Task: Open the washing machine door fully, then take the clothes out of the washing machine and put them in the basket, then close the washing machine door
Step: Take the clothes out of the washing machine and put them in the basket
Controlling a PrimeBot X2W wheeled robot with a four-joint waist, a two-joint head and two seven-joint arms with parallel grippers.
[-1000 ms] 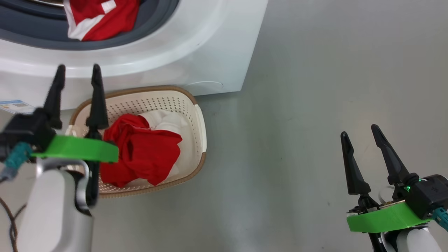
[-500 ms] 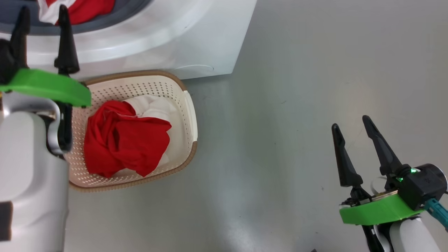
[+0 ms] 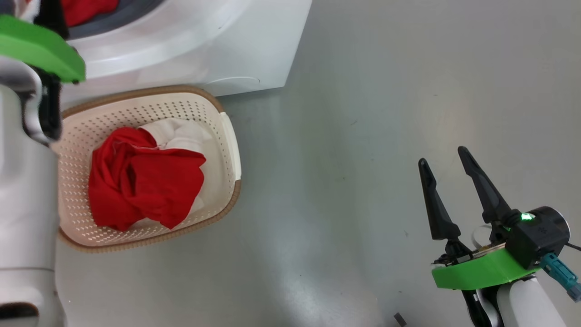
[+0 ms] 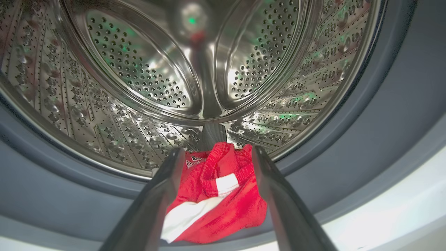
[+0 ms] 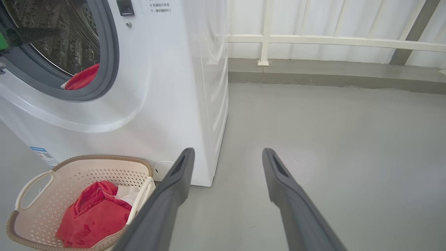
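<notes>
left hand [image 4: 217,152], fingers apart at the red garment [image 4: 223,205], could pinch the grey gasket [image 4: 348,150] beneath and snag.

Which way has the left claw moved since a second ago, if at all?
Yes. The left claw went forward, from beside the basket to the washing machine opening.
</notes>
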